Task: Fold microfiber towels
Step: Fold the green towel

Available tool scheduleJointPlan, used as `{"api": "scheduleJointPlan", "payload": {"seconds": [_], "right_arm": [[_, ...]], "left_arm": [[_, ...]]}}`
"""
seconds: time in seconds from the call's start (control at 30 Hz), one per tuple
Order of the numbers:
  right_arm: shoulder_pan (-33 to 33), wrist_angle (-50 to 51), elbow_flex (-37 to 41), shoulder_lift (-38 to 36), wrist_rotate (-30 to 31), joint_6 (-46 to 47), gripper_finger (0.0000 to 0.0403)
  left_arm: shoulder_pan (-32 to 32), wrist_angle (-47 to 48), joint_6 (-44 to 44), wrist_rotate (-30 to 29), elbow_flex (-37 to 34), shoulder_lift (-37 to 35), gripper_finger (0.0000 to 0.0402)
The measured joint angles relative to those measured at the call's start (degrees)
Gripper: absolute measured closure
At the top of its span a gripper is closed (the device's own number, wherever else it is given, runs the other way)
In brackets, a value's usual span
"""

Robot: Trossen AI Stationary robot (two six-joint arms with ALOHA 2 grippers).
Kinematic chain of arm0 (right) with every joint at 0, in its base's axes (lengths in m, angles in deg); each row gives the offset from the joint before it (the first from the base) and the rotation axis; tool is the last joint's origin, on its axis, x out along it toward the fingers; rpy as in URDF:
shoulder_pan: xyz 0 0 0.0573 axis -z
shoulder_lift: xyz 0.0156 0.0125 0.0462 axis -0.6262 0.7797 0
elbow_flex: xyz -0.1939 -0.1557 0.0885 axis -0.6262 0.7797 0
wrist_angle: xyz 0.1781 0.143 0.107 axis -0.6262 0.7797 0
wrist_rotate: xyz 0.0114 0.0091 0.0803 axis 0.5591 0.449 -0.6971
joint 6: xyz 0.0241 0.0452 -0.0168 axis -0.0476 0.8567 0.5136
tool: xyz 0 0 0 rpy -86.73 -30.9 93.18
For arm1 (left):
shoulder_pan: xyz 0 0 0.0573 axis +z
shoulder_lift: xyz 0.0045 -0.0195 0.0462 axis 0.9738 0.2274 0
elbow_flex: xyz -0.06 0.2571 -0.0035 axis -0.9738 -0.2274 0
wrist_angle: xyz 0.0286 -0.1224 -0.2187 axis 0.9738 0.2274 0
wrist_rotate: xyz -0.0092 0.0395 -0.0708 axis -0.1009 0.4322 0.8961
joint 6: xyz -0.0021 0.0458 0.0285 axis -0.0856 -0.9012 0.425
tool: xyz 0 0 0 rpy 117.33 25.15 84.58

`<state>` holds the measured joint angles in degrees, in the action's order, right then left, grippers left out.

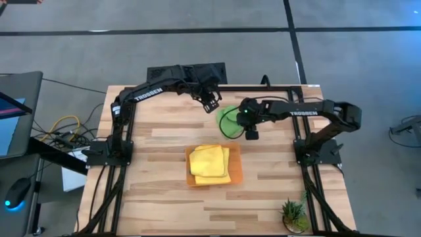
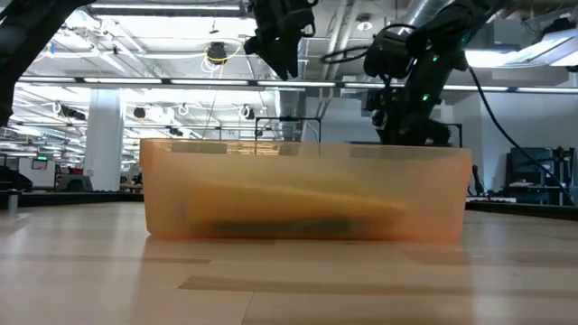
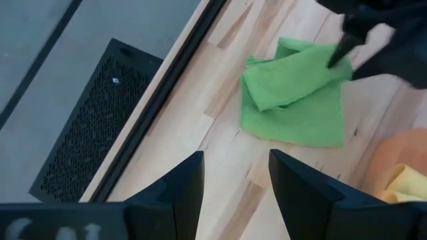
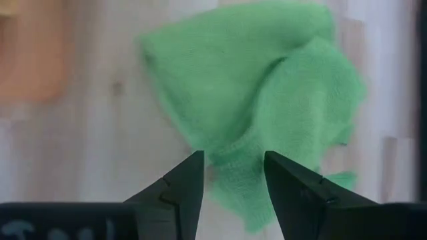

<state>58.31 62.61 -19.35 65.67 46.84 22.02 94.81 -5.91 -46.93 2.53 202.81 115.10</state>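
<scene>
Wooden surface holds rumpled green towel; right tool spread above it, left tool spread nearby; uneven layers risk a crooked fold.

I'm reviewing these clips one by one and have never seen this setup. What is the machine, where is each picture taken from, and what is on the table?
Two dark robot arms are mounted at a wooden table. One picture looks straight down, one looks level across the tabletop, and two come from cameras on the arms' wrists. In the middle an orange tray holds folded yellow towels. Behind it a lime green towel lies crumpled on the wood. The left gripper hangs above the table's far edge, fingers apart, holding nothing. The right gripper hovers over the green towel, fingers apart too; they do not appear to grip it. A small potted plant stands at the near right corner.
</scene>
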Motion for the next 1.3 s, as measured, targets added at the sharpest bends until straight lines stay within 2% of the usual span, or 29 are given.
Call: {"api": "scheduleJointPlan", "payload": {"seconds": [0.17,0.43,0.73,0.97,1.13,1.3], "right_arm": [[0.09,-1.19,0.03,2.76,4.88,0.02,0.0221],[0.50,-6.29,-0.03,1.33,5.48,5.13,0.0239],[5.71,-2.18,-0.05,-0.27,6.74,25.77,0.0321],[7.46,-2.50,-0.05,-0.13,6.74,34.87,0.0389],[8.69,-2.54,-0.05,-0.13,7.21,45.36,0.0382],[9.88,2.55,-0.05,-0.13,7.84,55.70,0.0381]], "left_arm": [[-0.33,0.05,0.00,0.03,0.00,0.01,0.0240],[-0.79,0.37,0.00,0.04,0.00,0.00,0.0240],[-0.90,0.50,-0.02,0.12,0.00,0.01,0.0240],[-0.90,0.48,-0.02,0.11,0.00,0.01,0.0240],[-0.90,0.48,-0.02,0.09,0.00,0.01,0.0240],[-0.90,0.58,-0.02,0.09,0.00,0.01,0.0240]]}}
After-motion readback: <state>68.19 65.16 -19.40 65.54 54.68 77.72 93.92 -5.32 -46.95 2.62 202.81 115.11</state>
